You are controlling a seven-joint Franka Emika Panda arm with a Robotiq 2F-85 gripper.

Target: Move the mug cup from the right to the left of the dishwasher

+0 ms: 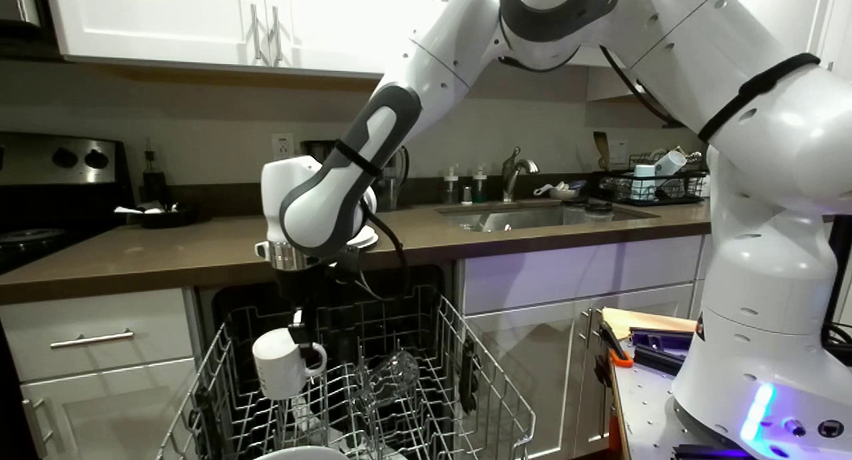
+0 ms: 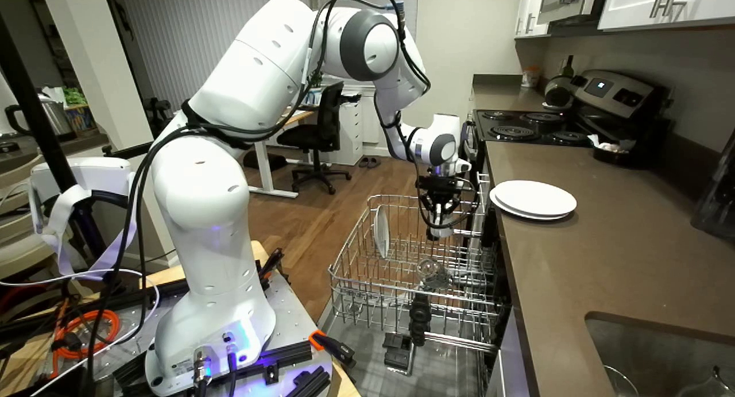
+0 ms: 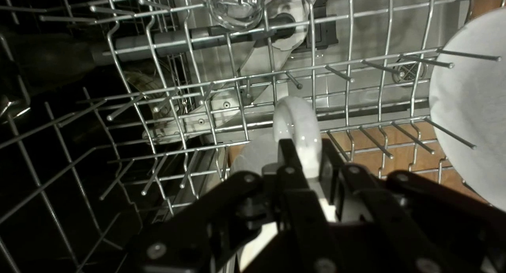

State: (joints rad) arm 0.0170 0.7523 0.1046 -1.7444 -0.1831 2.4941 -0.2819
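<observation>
The white mug cup [image 1: 274, 367] is tilted over the left part of the dishwasher rack [image 1: 492, 363] in an exterior view. It also shows, partly covered by the gripper, in an exterior view [image 2: 442, 231]. My gripper [image 1: 303, 333] points down and is shut on the mug's loop handle. In the wrist view the handle [image 3: 298, 119] sits between the two fingertips [image 3: 307, 150], and the mug's body is mostly hidden behind the left finger. The rack is pulled out over the open dishwasher door [image 2: 436, 362]. I cannot tell whether the mug touches the tines.
A clear glass [image 1: 399, 373] lies in the rack, right of the mug; it also shows in the wrist view [image 3: 235, 8]. A white plate [image 2: 381, 231] stands upright in the rack, seen in the wrist view too [image 3: 470, 107]. White plates [image 2: 534, 199] lie on the counter [image 2: 620, 259].
</observation>
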